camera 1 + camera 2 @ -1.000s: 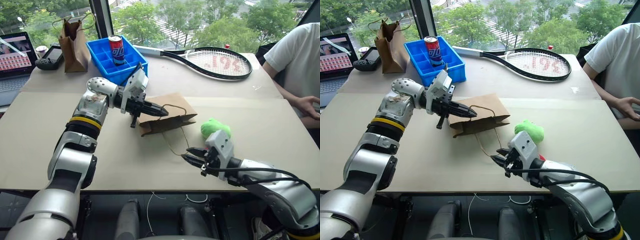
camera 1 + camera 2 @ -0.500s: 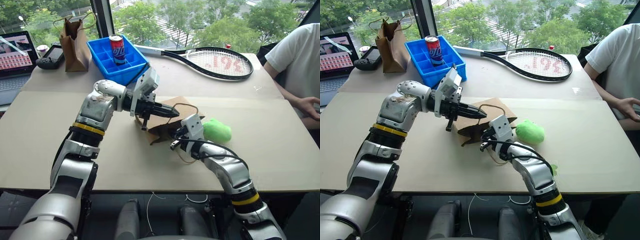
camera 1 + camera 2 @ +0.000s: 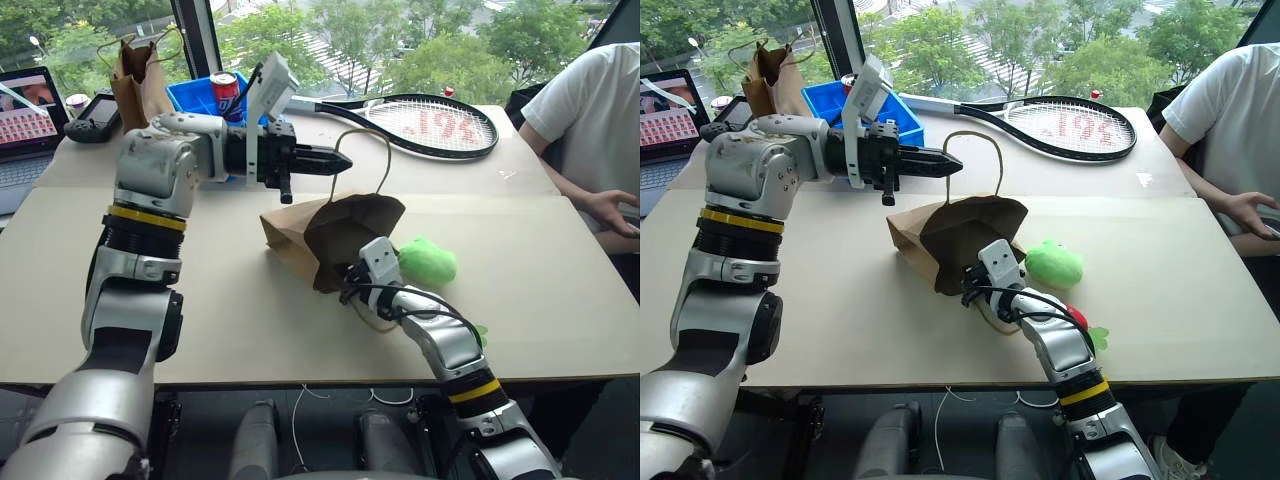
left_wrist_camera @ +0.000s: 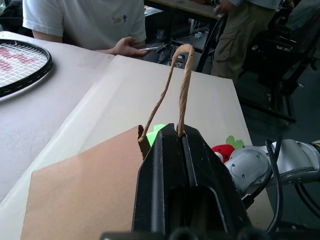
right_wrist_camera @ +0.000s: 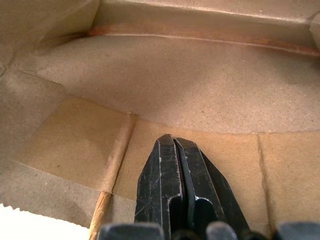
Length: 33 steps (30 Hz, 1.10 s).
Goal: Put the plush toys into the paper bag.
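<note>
Paper bag [image 3: 330,232] mouth facing robot, left fingers [image 3: 318,157] clamping handle, right fingers [image 5: 175,170] closed inside.

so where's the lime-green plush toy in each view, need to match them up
Left eye view: the lime-green plush toy lies on the table just right of the paper bag mouth.
Right eye view: same spot, right of the bag, beside the right arm.
Left wrist view: a green sliver past the bag's edge, by the twine handle.
Right wrist view: not in it; this view looks into the bag.
Shared landmark: the tennis racket.
</note>
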Tool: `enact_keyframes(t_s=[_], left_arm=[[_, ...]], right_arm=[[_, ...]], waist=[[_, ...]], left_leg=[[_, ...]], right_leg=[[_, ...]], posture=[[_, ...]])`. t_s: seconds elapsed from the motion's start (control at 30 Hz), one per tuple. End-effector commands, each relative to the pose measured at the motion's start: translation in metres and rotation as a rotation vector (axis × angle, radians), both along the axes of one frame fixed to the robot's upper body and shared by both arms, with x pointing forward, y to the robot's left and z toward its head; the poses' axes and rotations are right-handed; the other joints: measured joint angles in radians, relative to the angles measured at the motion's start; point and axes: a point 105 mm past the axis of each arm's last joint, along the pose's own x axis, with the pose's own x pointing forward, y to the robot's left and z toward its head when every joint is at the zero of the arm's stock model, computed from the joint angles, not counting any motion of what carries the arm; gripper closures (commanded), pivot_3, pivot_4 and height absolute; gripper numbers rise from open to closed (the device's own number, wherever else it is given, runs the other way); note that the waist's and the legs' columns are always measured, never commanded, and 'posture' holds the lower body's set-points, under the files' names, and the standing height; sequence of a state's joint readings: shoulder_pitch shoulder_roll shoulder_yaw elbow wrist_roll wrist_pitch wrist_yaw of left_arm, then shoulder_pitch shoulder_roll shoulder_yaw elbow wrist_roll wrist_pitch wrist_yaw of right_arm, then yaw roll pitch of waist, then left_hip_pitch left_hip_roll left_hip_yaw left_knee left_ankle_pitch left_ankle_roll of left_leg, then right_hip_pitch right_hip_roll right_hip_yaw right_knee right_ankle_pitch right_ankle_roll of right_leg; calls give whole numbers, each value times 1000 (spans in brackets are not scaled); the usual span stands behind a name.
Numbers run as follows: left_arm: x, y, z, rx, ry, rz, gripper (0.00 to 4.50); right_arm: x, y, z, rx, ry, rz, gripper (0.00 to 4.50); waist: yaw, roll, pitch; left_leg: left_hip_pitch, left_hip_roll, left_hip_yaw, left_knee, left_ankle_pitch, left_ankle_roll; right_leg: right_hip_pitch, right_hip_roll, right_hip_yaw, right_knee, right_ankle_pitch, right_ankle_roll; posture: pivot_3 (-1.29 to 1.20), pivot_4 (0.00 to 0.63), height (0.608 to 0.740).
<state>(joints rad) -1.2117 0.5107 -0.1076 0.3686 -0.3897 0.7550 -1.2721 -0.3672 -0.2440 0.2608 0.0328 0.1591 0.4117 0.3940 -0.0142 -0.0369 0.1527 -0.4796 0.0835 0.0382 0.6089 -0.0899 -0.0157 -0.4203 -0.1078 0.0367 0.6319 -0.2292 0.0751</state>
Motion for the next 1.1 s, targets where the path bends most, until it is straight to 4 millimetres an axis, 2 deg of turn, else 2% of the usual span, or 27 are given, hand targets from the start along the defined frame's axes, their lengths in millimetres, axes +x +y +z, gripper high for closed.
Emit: enact_keyframes(t_s=[0.03,0.17,0.3,0.37,0.43,0.57,0.7,0.73,0.87,0.97,1.03,1.1], left_arm=[[-12,-3,43,-23,-142,-21,4500],[-17,-1,50,-9,-188,-9,4500],[-16,1,37,32,-202,7,4500],[-14,1,26,42,-186,16,4500],[-12,0,13,58,-166,27,4500],[-13,-3,3,38,-135,30,4500],[-15,-3,-3,-13,-73,32,4500],[-15,-3,-4,-25,-57,37,4500],[-17,-1,-14,-29,-21,40,4500],[-15,1,-22,-42,20,49,4500],[-14,1,-24,-47,29,53,4500],[-15,1,-25,-46,29,49,4500]], right_arm=[[-10,-1,-20,-24,84,13,4469],[-14,-2,-22,-37,96,16,4469],[-15,-2,-19,-39,87,22,4469],[-14,-1,-9,-5,63,32,4469],[-16,3,12,88,27,71,4469],[-17,-6,49,188,-64,70,4469],[-23,-20,85,236,-145,64,3444],[-25,-23,93,243,-155,66,2941],[-35,-42,119,233,-186,68,1598],[-30,-77,141,179,-233,-17,613],[-23,-96,148,162,-240,-95,24],[-10,-123,126,62,-165,-222,24]], waist=[[1,0,0],[0,0,0],[-1,0,0],[-1,0,0],[-1,0,0],[1,0,0],[5,0,0],[4,0,0],[3,0,0],[3,1,1],[6,1,1],[8,1,1]], left_leg=[[0,0,0,0,0,-1],[1,0,0,0,-4,-6],[2,0,0,-1,-4,-6],[2,0,0,-1,-4,-6],[2,0,0,-1,-4,-6],[1,0,0,-1,-3,-5],[0,0,0,0,-3,-5],[0,0,0,-1,-3,-5],[0,0,0,-1,-3,-5],[0,0,0,-1,-3,-5],[0,0,1,-1,-3,-5],[0,0,1,-1,-3,-5]], right_leg=[[0,0,0,0,0,0],[1,0,0,0,-1,0],[0,0,0,0,-1,0],[1,0,1,0,-1,0],[1,0,1,0,-1,0],[0,0,1,0,0,0],[0,0,1,0,-1,0],[0,0,1,0,-1,0],[0,0,1,1,-1,0],[0,0,1,0,-1,-1],[0,0,1,0,-1,-1],[0,0,1,0,-1,-1]], posture=[[0,150,734],[0,150,734],[0,150,734],[0,150,734],[0,150,734],[0,150,734],[0,150,734],[0,150,734],[0,150,734],[0,150,734],[0,150,734],[0,150,734]])
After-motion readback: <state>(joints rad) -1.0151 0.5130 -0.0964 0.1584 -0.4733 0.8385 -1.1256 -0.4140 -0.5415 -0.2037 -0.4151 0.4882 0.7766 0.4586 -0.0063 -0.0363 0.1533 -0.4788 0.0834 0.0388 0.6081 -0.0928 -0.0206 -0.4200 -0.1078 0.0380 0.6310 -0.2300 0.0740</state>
